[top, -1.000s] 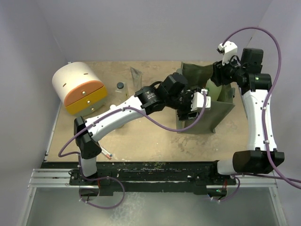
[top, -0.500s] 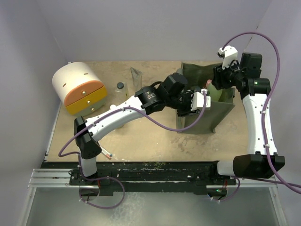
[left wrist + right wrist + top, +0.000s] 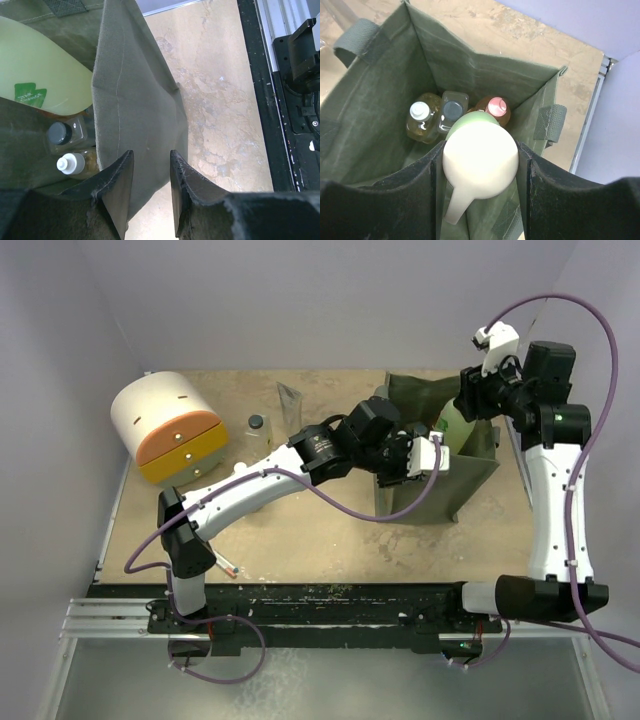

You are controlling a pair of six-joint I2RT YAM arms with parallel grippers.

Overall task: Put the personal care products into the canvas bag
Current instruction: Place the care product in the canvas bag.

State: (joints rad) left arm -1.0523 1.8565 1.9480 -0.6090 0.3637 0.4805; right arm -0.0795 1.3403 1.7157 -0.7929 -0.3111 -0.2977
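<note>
The olive-green canvas bag [image 3: 455, 475] stands open at the right. My right gripper [image 3: 470, 408] is shut on a pale green bottle [image 3: 452, 422] with a white pump top [image 3: 480, 160], held over the bag's mouth [image 3: 380, 100]. Inside lie a light-capped amber bottle [image 3: 420, 117], a clear dark-capped bottle [image 3: 452, 111] and an orange bottle with a pink cap [image 3: 496, 109]. My left gripper [image 3: 412, 455] is at the bag's near-left wall [image 3: 135, 110], jaws a little apart, with the fabric seen face-on behind them. A clear black-capped bottle [image 3: 256, 432] and a silver-grey tube [image 3: 289, 400] are on the table.
A white and orange domed box [image 3: 165, 430] stands at the far left. A thin pen-like stick [image 3: 226, 565] lies near the left arm's base. The black front rail [image 3: 280, 100] runs along the table's near edge.
My right gripper has shifted slightly right and back with the pale green bottle, which now shows more above the bag. The left arm has not moved.
</note>
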